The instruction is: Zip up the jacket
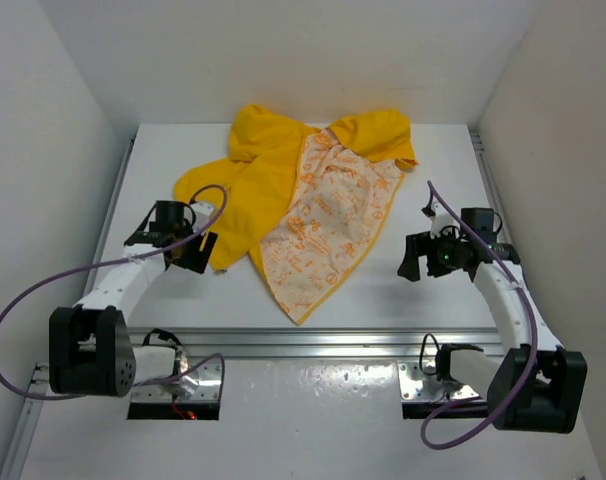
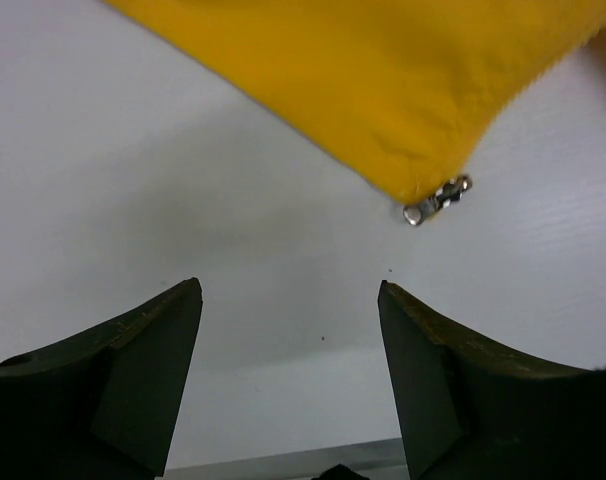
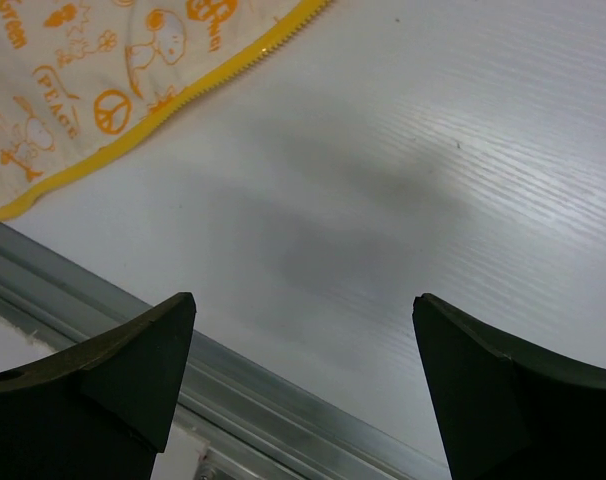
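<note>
1. Top view: the jacket (image 1: 283, 190) lies crumpled on the far middle of the white counter (image 1: 433, 160). The shell is bright yellow. One front panel is folded open, showing a white lining (image 1: 328, 225) printed in orange that tapers to a point toward the near edge.
2. Top view: the left hand (image 1: 188, 245) sits just beside the jacket's left yellow edge. The right hand (image 1: 415, 250) sits to the right of the lining panel, clear of the fabric. The jacket lies between the two hands.
3. Left wrist view: the left hand (image 2: 288, 290) is spread wide and holds nothing. A yellow corner of the jacket (image 2: 363, 80) lies ahead of the fingers (image 2: 133, 350), slightly right of centre. A small metal zipper pull (image 2: 436, 200) hangs at that corner's tip. Bare counter separates it from the fingertips.
4. Right wrist view: the right hand (image 3: 303, 300) is spread wide and holds nothing. The printed lining (image 3: 83, 80) fills the upper left, bordered by a yellow strip of zipper teeth (image 3: 183, 100). It lies ahead and left of the fingers, apart from them. A metal rail (image 3: 283, 410) runs beneath the hand.
</note>
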### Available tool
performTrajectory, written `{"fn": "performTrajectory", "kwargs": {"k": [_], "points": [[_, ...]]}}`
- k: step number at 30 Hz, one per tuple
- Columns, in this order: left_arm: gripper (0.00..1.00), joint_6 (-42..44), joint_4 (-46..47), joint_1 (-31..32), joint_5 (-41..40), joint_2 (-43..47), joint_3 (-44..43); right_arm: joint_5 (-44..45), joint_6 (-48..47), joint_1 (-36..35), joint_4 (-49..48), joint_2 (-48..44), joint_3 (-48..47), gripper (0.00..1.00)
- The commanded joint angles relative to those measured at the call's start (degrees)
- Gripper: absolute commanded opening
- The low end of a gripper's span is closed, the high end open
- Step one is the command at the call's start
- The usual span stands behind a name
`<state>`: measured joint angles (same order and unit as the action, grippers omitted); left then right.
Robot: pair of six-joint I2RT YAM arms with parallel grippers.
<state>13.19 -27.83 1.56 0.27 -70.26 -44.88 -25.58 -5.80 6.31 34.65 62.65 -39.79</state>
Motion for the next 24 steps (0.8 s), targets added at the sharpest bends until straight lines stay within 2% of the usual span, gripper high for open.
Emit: {"fn": "performTrajectory", "kwargs": {"k": [1,4,8,13,19,24], "points": [[0.76,3.5,-1.5,-1.0,0.6,-2.7,2.4,-1.8,1.9,-2.1,-1.3,0.4,-2.3,0.9],[0.76,4.0,0.4,-1.0,0.6,-4.4,2.4,-3.0,3.0,-2.9,-1.1,2.3,-2.9,0.9],[0.76,4.6,0.4,-1.0,4.8,-8.0,0.5,-3.5,3.3,-4.1,-1.0,4.1,-4.6,0.9],[0.79,11.8,0.4,-1.0,11.8,-10.7,-2.9,-3.9,3.2,-4.2,-0.1,5.4,-5.5,0.9],[0.79,15.7,-0.3,-1.0,13.6,-18.7,-10.6,-5.0,3.5,-4.2,-0.1,6.1,-5.6,0.9],[0.79,18.8,-0.8,-0.4,15.0,-23.3,-13.2,-4.7,2.6,-4.2,1.0,6.7,-6.3,0.9]]}}
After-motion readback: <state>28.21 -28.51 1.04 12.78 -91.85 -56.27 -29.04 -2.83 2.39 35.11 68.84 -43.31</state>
